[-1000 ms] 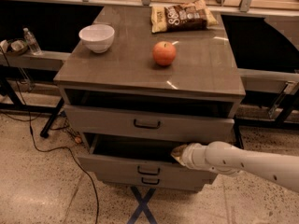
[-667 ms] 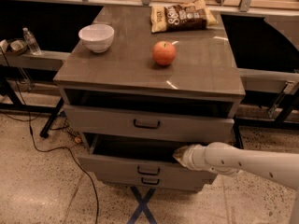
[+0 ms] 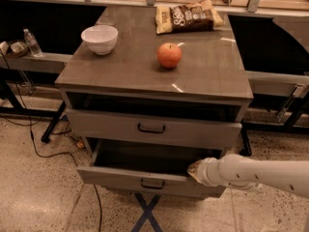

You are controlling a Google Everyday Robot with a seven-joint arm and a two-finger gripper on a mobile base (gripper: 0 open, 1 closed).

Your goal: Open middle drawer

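The middle drawer is a grey-brown front with a small black bar handle. It stands pulled out of the cabinet, and its dark inside shows behind the front. My gripper is at the end of the white arm that comes in from the right. It sits at the top edge of this drawer's front, right of the handle. The drawer above with its own handle is only slightly out. The bottom drawer is hidden under the open one.
On the cabinet top stand a white bowl, a red apple and a chip bag. A black cable runs over the floor at the left. Blue tape marks the floor in front.
The middle drawer has slid a little further out toward the camera. The gripper moved with it, slightly down and to the right.
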